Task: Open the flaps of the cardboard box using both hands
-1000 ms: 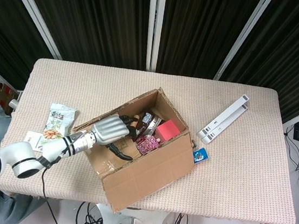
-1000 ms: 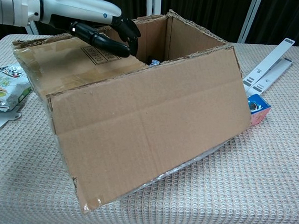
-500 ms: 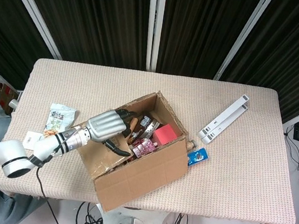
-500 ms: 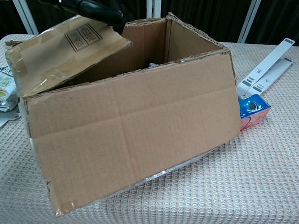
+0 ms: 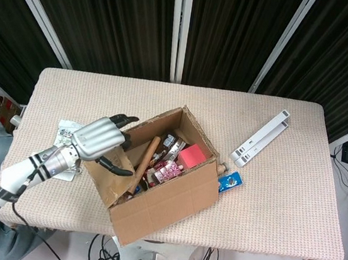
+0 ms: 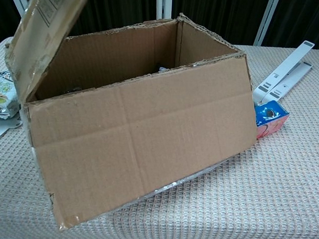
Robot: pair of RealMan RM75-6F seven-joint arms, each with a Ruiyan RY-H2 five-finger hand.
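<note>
Standing near the worktop's [image 5: 292,201] front edge, left of centre, the cardboard box [image 6: 148,135] has its top open. The left robot hand [image 5: 100,139] sits above the box's raised left flap [image 6: 39,34], fingers [image 5: 124,121] loosely curled; whether it grips the flap cannot be told. A snack packet [image 6: 2,95] lies beside the box.

Cardboard box [image 5: 167,186] sat open on the table [image 5: 279,200], packed with snacks, left hand [image 5: 100,139] gripped its raised left flap [image 5: 108,176], snack packet [image 5: 65,139] lay behind the arm, white rack [image 5: 260,138] well right.
</note>
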